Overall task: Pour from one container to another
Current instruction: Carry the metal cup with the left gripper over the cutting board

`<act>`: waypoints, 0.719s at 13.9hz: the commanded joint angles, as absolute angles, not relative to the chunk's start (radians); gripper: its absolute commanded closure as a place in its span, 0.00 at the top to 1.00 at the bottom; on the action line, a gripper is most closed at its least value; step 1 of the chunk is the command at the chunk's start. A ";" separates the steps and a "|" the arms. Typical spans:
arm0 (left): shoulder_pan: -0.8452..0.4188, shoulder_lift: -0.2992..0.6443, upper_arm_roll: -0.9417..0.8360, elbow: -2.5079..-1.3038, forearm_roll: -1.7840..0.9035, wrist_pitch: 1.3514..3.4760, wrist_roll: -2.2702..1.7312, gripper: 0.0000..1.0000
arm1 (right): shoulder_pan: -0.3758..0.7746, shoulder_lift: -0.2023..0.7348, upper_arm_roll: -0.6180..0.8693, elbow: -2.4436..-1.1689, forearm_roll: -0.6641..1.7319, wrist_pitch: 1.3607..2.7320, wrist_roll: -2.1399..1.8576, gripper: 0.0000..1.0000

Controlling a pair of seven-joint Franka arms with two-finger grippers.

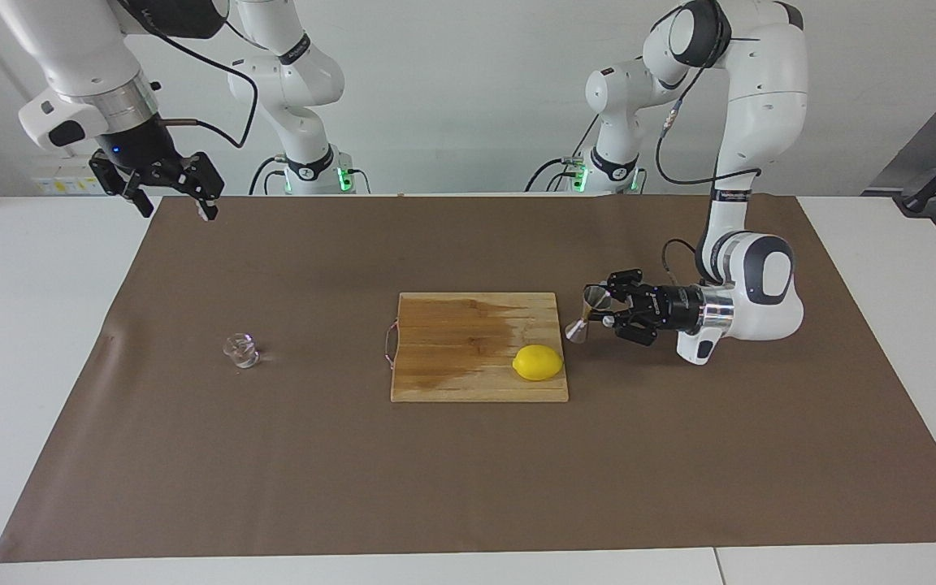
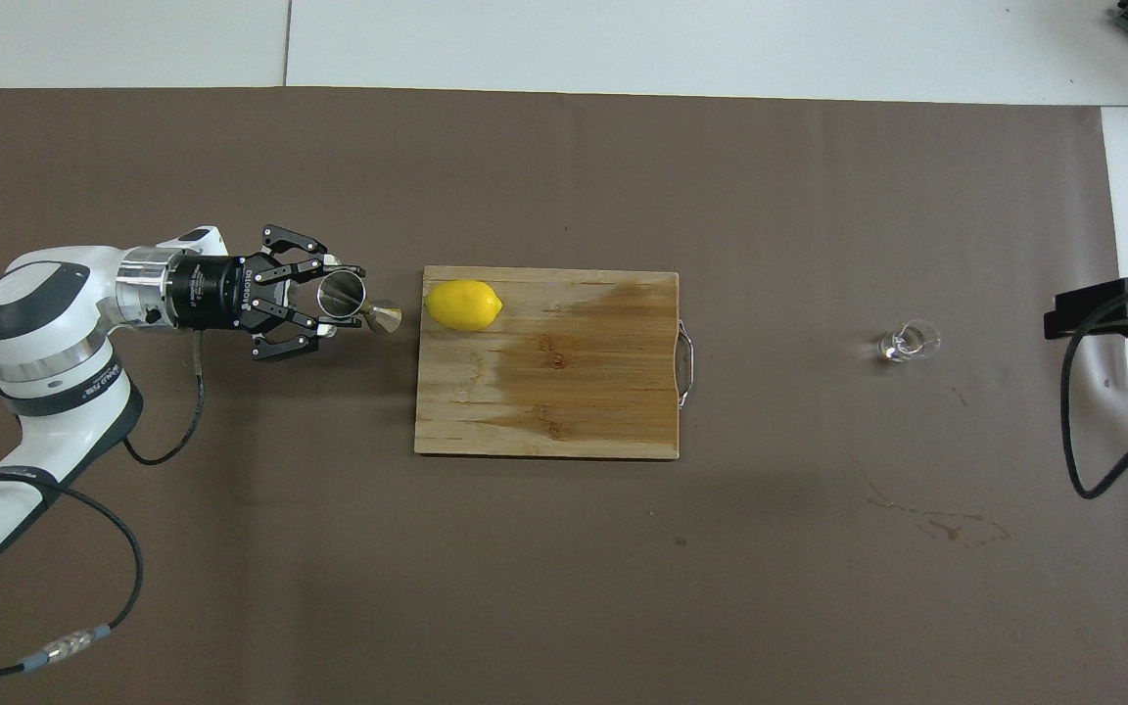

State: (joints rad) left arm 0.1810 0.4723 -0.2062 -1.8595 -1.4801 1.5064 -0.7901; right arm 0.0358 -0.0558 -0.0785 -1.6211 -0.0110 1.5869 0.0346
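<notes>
The steel jigger point(image 1: 587, 314) is in my left gripper point(image 1: 603, 311), shut on its upper cone, tilted and held well above the mat beside the cutting board's edge toward the left arm's end. It shows in the overhead view point(image 2: 360, 305) in the same gripper point(image 2: 337, 306), close to the lemon. The tiny clear glass cup point(image 1: 241, 350) stands upright on the mat toward the right arm's end, also seen from overhead point(image 2: 909, 343). My right gripper point(image 1: 175, 205) is open and empty, raised over the mat's side edge, well apart from the cup.
A wooden cutting board point(image 1: 452, 357) with a wet dark patch lies mid-table, with a yellow lemon point(image 1: 538, 362) on its corner toward the left arm. A brown mat point(image 1: 273, 455) covers the table. Small stains point(image 2: 936, 524) mark the mat nearer the robots than the cup.
</notes>
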 commanded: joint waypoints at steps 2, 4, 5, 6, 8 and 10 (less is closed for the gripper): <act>0.077 0.368 -0.181 -1.953 -1.560 1.623 -0.837 0.41 | 0.034 -0.078 -0.078 -1.644 0.005 1.588 0.034 1.00; 0.022 0.353 -0.173 -1.980 -1.610 1.661 -0.842 0.41 | 0.034 -0.078 -0.078 -1.644 0.005 1.588 0.034 1.00; -0.007 0.353 -0.172 -1.980 -1.626 1.686 -0.842 0.41 | 0.034 -0.078 -0.078 -1.644 0.005 1.588 0.034 1.00; -0.033 0.353 -0.166 -1.982 -1.643 1.713 -0.841 0.41 | 0.034 -0.078 -0.078 -1.644 0.005 1.588 0.034 1.00; -0.102 0.353 -0.150 -2.002 -1.704 1.781 -0.828 0.41 | 0.034 -0.078 -0.078 -1.644 0.003 1.588 0.034 1.00; -0.168 0.353 -0.132 -2.006 -1.742 1.839 -0.819 0.41 | 0.034 -0.078 -0.078 -1.644 0.005 1.588 0.034 1.00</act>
